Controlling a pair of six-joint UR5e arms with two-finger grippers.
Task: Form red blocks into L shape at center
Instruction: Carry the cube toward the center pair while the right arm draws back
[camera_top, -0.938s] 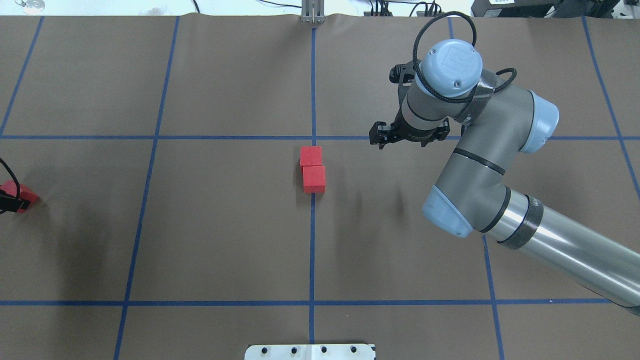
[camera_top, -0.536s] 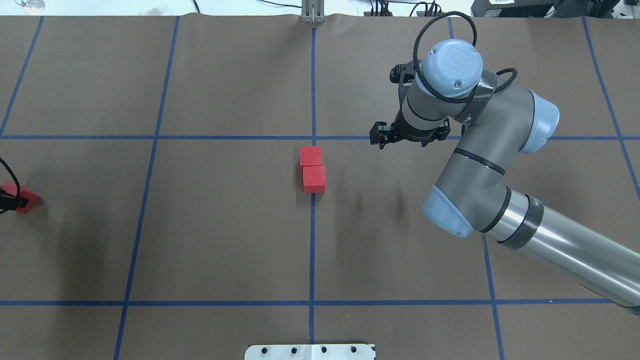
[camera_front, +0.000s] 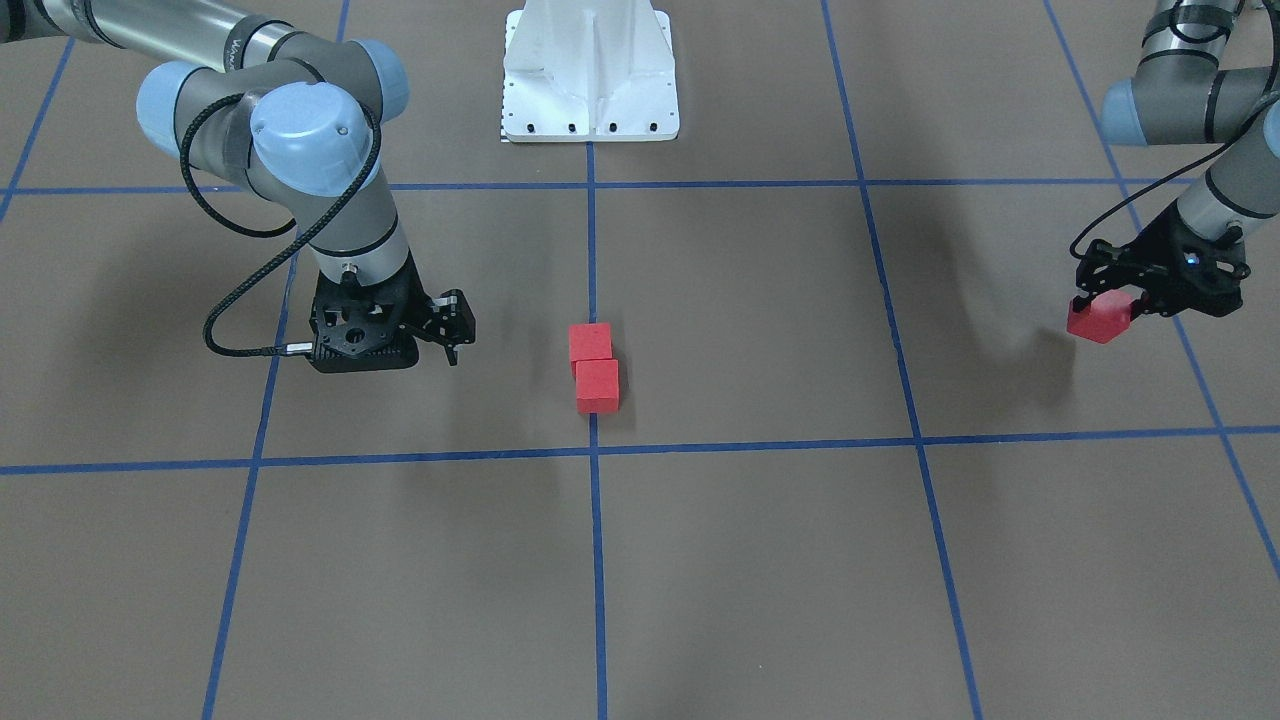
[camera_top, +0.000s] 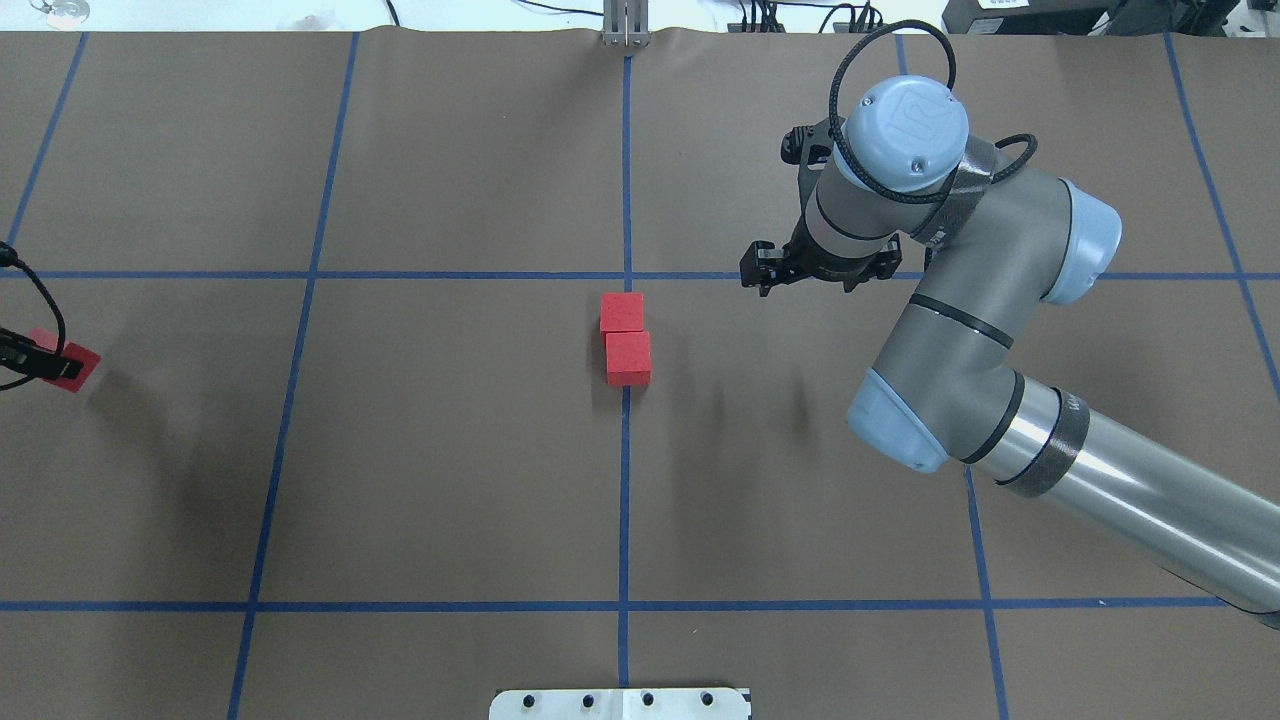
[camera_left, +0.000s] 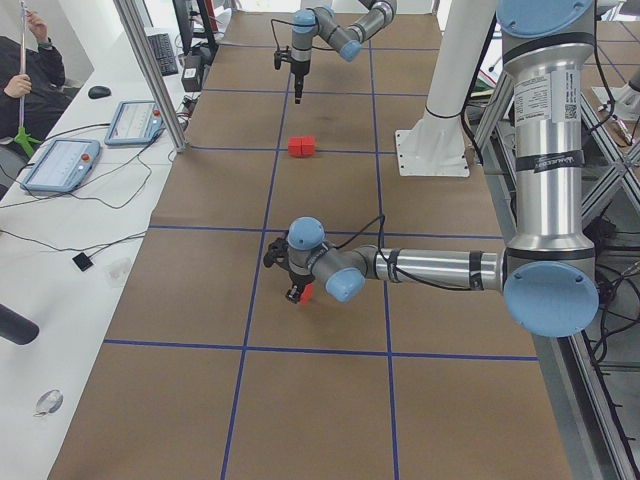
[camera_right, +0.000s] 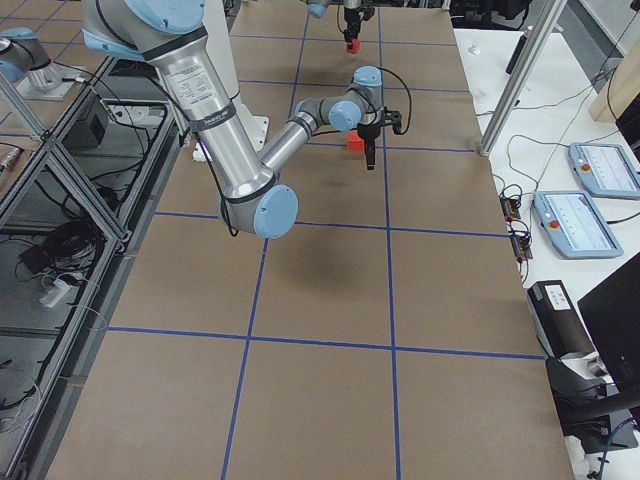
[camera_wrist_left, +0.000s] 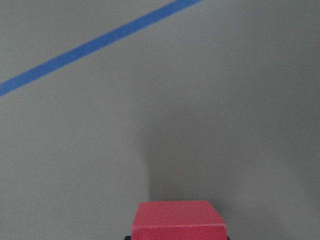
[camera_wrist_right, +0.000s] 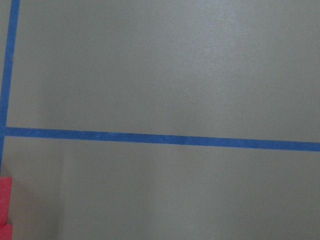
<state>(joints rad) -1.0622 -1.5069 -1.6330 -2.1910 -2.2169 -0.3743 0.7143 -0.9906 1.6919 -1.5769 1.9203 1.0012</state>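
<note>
Block (camera_front: 1098, 322) in left gripper (camera_front: 1104, 306), held aloft

My left arm reaches out low near the surface's left edge, its gripper (camera_front: 1108, 303) clamped on a red block (camera_front: 1097, 326) held clear of the surface. My right arm bends over mid-surface, wrist down, its gripper (camera_front: 452, 338) hovering; its jaws are wide open.

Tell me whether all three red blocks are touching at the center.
No: only two blocks touch there, while the third block sits in the left hand far off to the side.
</note>
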